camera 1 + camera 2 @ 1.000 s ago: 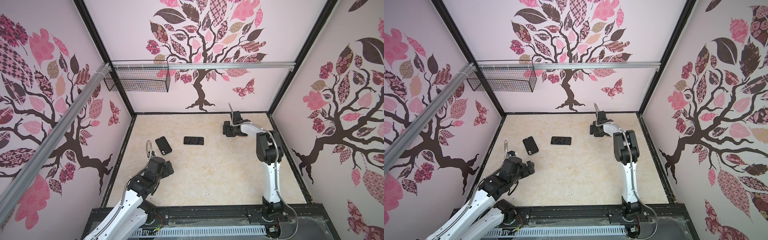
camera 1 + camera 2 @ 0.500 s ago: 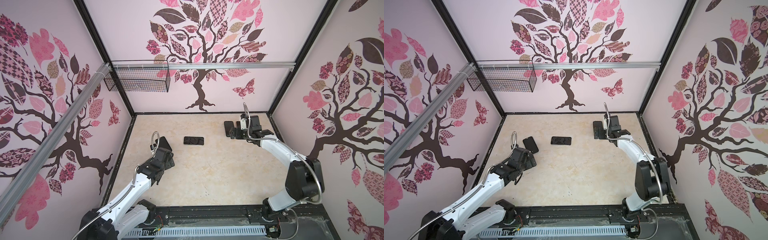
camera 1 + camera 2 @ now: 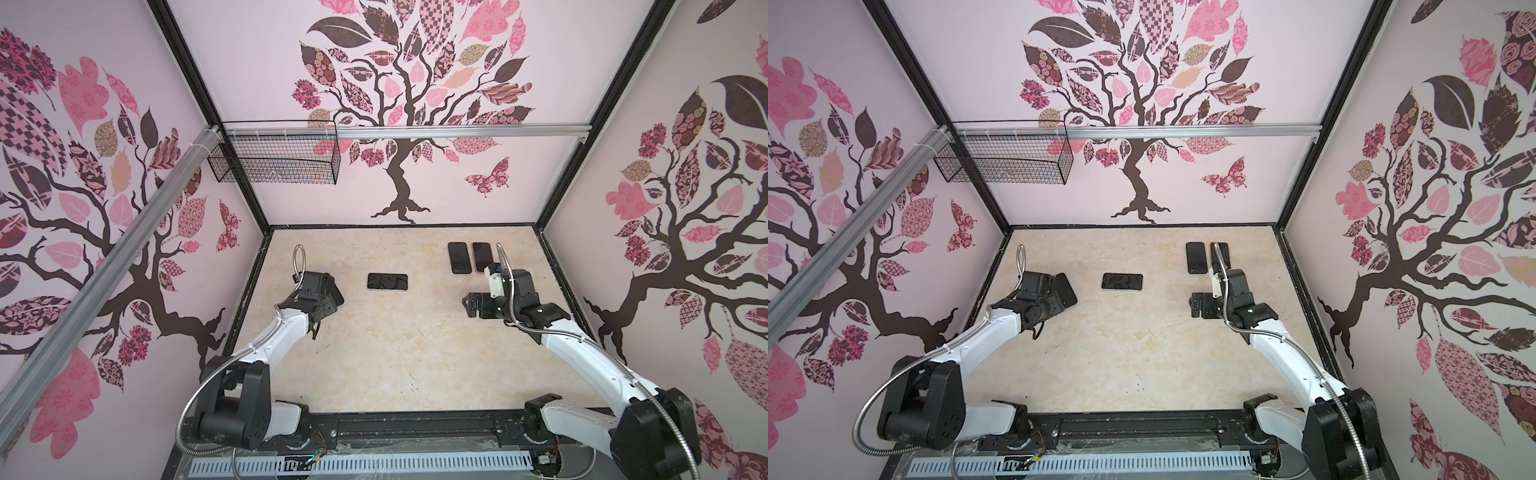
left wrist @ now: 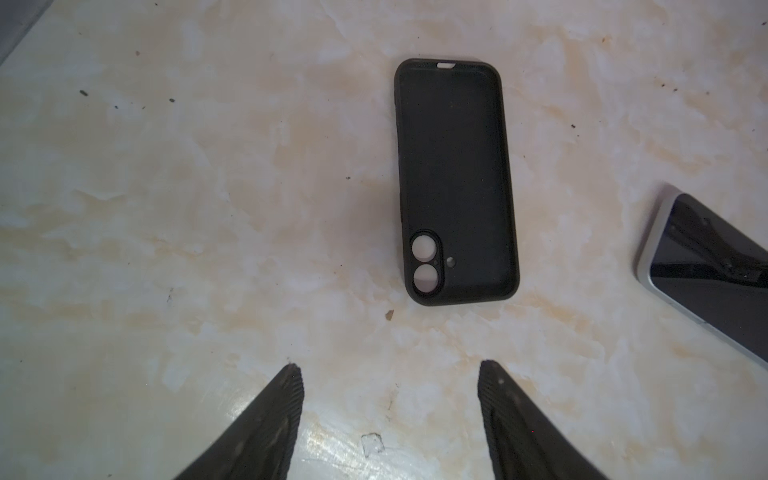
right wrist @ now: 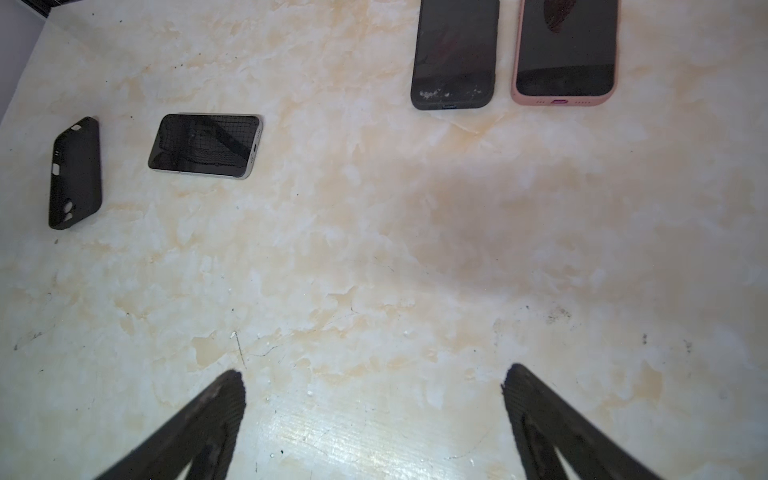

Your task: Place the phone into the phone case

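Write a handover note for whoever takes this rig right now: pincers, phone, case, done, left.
Left pincer: open, empty, hovering just short of the empty black case.
Right pincer: open, empty, above bare table.
The case lies open side up; the bare phone lies screen up beside it, not touching.
A black-cased phone and a pink-cased phone lie side by side at the back right.
Done: nothing yet for this phone.
Left: pick up the phone, seat it in the case.
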Robot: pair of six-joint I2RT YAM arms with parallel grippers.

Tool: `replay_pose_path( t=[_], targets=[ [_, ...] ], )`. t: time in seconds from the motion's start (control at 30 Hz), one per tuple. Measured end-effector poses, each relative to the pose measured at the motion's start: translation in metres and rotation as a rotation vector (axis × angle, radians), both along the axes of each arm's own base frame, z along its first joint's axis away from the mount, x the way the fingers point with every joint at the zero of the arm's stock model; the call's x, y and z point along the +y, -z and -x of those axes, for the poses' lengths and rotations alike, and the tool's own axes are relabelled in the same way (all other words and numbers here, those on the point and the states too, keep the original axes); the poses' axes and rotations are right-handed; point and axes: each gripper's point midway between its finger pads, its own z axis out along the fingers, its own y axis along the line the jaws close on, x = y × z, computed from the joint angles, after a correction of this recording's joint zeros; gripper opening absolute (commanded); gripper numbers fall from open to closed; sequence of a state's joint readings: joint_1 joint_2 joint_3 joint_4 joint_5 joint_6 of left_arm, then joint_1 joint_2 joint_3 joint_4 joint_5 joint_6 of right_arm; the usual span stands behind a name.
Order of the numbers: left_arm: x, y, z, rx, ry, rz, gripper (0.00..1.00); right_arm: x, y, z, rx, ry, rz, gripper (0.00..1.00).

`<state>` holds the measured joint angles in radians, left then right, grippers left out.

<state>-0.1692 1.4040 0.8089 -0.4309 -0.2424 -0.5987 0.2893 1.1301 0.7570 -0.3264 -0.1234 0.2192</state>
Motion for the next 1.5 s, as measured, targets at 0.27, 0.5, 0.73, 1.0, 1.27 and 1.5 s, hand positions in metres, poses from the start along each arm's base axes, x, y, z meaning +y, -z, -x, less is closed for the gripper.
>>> replay_pose_path(
  t=[0.27, 0.5, 0.73, 1.0, 1.27, 1.5],
  targets=[
    [0.000, 0.017, -0.031, 0.044, 0.007, -0.022, 0.54, 0.011, 0.001, 0.010, 0.007, -0.039, -0.038, 1.00],
    [0.013, 0.033, -0.039, 0.085, -0.025, -0.030, 0.48, 0.014, 0.000, 0.012, 0.008, -0.049, -0.057, 1.00],
    [0.027, 0.050, -0.048, 0.119, -0.060, 0.010, 0.39, 0.015, -0.001, 0.012, 0.005, -0.054, -0.064, 1.00],
    [0.022, 0.056, -0.057, 0.125, -0.037, 0.042, 0.19, 0.016, -0.001, 0.012, 0.006, -0.057, -0.067, 1.00],
    [0.018, 0.056, -0.058, 0.127, -0.013, 0.052, 0.00, 0.017, -0.001, 0.013, 0.007, -0.061, -0.072, 1.00],
    [0.009, 0.050, -0.062, 0.131, 0.043, 0.086, 0.00, 0.018, -0.001, 0.013, 0.008, -0.064, -0.075, 1.00]
  ],
)
